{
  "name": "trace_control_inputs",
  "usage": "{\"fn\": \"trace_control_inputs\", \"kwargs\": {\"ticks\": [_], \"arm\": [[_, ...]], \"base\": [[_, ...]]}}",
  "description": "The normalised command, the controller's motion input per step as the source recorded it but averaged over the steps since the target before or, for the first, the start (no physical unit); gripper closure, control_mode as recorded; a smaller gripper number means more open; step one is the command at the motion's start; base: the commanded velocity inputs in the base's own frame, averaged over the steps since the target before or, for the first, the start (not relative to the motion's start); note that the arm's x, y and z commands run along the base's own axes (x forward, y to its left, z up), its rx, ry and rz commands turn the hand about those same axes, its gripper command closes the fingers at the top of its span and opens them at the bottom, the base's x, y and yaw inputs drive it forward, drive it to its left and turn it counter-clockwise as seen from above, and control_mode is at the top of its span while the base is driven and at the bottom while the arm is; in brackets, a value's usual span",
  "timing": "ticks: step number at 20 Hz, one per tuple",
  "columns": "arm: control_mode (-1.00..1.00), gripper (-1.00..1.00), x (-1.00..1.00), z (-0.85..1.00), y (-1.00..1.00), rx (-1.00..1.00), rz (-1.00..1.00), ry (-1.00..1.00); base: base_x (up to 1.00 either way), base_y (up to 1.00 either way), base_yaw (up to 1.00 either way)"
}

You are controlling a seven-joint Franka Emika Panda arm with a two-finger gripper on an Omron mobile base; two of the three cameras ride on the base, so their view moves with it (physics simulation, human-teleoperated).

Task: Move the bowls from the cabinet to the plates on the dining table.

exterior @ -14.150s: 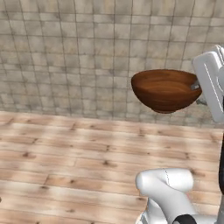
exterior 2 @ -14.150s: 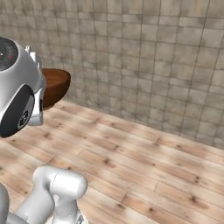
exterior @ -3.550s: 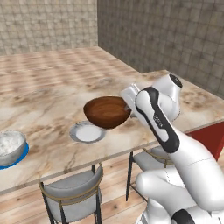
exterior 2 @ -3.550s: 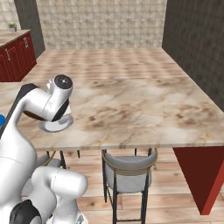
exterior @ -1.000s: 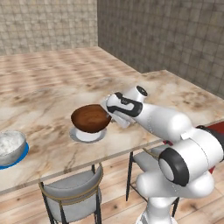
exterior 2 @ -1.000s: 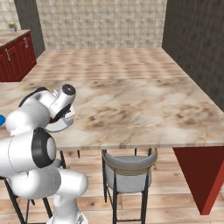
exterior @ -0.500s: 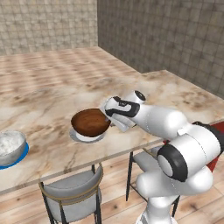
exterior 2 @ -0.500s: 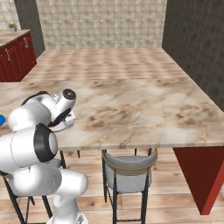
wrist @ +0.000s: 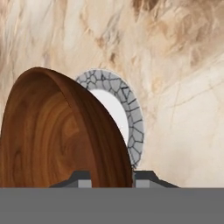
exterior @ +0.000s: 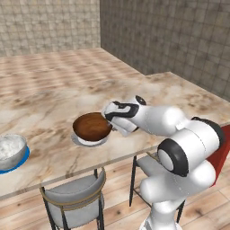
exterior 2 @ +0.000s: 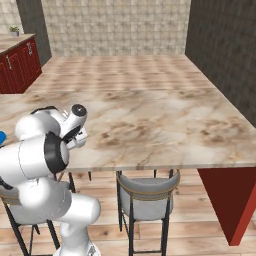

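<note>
Gripper (exterior: 109, 117) pinches the brown bowl's (exterior: 92, 126) rim, bowl hiding most of the grey plate (exterior: 81, 141).

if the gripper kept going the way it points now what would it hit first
Likely the pale grey plate, lying just past the brown bowl that the gripper holds by its rim. Then the dining table. Depth between bowl and plate is unclear.

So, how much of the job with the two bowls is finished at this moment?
Done: the marbled bowl sits on the blue plate at the left of the dining table. In hand: the gripper grips the rim of the brown bowl over the pale grey plate; whether the bowl rests on it is unclear. Left: settle the bowl, open the gripper and withdraw.
</note>
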Motion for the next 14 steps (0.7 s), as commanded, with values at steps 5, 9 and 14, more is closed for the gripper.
{"fn": "trace_control_inputs", "kwargs": {"ticks": [5,9,14], "arm": [[-1.0,1.0,0.16,-0.09,0.02,-0.01,0.0,0.0],[-1.0,1.0,0.09,-0.19,0.06,0.0,0.0,0.0],[-1.0,1.0,0.04,-0.24,0.11,0.0,0.0,0.0]], "base": [[0.0,0.0,0.0],[0.0,0.0,0.0],[0.0,0.0,0.0]]}}
